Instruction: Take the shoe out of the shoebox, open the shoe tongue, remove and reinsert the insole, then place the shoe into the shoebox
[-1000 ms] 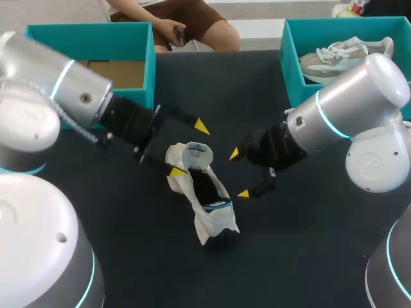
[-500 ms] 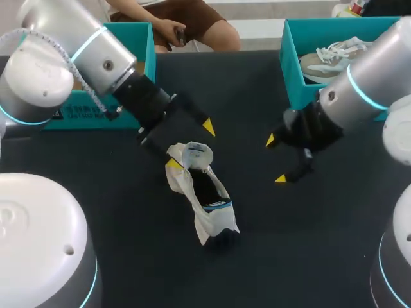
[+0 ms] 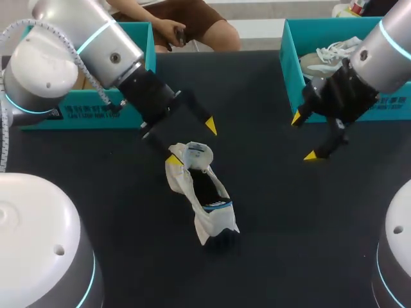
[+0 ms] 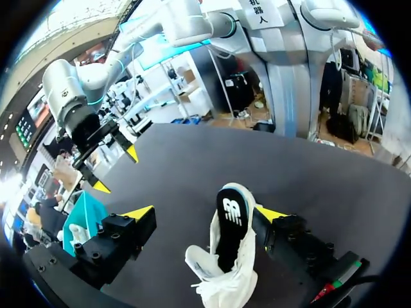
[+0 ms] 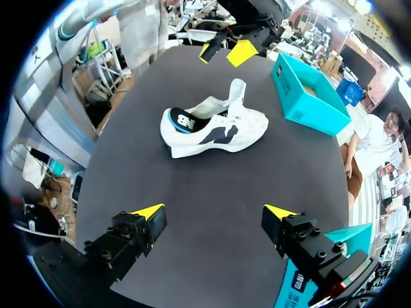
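The shoe (image 3: 202, 192) lies mid-table (image 3: 270, 256) with its tongue raised, the spread left gripper (image 3: 191, 142) astride its end and the right gripper (image 3: 304, 136) spread near the far-right corner, so pinching out the insole looks next.

Robotics lab. Black work table (image 3: 276, 244), left arm (image 3: 103, 51) and right arm (image 3: 385, 51) reaching over it, teal shoeboxes (image 3: 290, 70) at far corners.
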`<state>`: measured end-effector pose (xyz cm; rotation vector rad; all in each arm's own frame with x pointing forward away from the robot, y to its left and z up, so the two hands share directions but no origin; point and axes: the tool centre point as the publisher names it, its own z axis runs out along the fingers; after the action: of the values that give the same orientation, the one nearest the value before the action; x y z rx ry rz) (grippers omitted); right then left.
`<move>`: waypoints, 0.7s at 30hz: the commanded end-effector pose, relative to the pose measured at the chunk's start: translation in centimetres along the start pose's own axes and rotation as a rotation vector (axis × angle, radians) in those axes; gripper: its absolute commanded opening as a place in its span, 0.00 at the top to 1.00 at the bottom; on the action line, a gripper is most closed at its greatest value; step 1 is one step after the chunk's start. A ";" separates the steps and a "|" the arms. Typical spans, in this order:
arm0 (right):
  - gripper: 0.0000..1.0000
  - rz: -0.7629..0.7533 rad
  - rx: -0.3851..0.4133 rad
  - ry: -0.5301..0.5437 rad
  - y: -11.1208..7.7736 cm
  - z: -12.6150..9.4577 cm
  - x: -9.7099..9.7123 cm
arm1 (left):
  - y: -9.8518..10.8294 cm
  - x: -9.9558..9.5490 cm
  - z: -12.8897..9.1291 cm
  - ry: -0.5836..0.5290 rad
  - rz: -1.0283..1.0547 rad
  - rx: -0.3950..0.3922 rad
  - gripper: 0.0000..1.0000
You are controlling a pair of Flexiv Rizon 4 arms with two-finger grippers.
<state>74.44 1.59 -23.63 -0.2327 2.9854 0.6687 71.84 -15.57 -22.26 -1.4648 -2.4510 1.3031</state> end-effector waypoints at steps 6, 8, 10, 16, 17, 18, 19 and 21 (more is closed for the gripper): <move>0.00 -0.002 -0.001 -0.007 -0.1 -1.4 0.6 | -0.5 -0.5 -1.2 0.099 0.063 -0.111 0.00; 0.00 -0.002 -0.001 -0.007 -0.1 -1.4 0.6 | -0.5 -0.7 -1.5 0.123 0.059 -0.102 0.00; 0.00 -0.002 -0.001 -0.007 -0.1 -1.4 0.6 | -0.2 -0.8 -1.7 0.159 0.058 -0.103 0.00; 0.00 -0.002 -0.001 -0.007 -0.1 -1.4 0.6 | 0.5 -1.6 -1.8 0.208 0.046 -0.115 0.62; 0.00 -0.002 -0.001 -0.007 -0.1 -1.4 0.6 | 0.5 -1.7 -1.8 0.208 0.046 -0.115 0.64; 0.00 -0.002 -0.001 -0.007 -0.1 -1.4 0.6 | 0.6 -1.8 -1.6 0.221 0.039 -0.130 0.93; 0.00 -0.002 -0.001 -0.007 -0.1 -1.4 0.6 | 0.7 -1.8 -1.5 0.226 0.034 -0.134 1.00; 0.00 -0.002 -0.001 -0.007 -0.1 -1.4 0.6 | 0.7 -1.9 -1.5 0.233 0.018 -0.136 1.00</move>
<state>73.85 0.80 -22.45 -0.2336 2.9786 0.6709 73.67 -15.18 -21.04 -1.5690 -2.4466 0.9784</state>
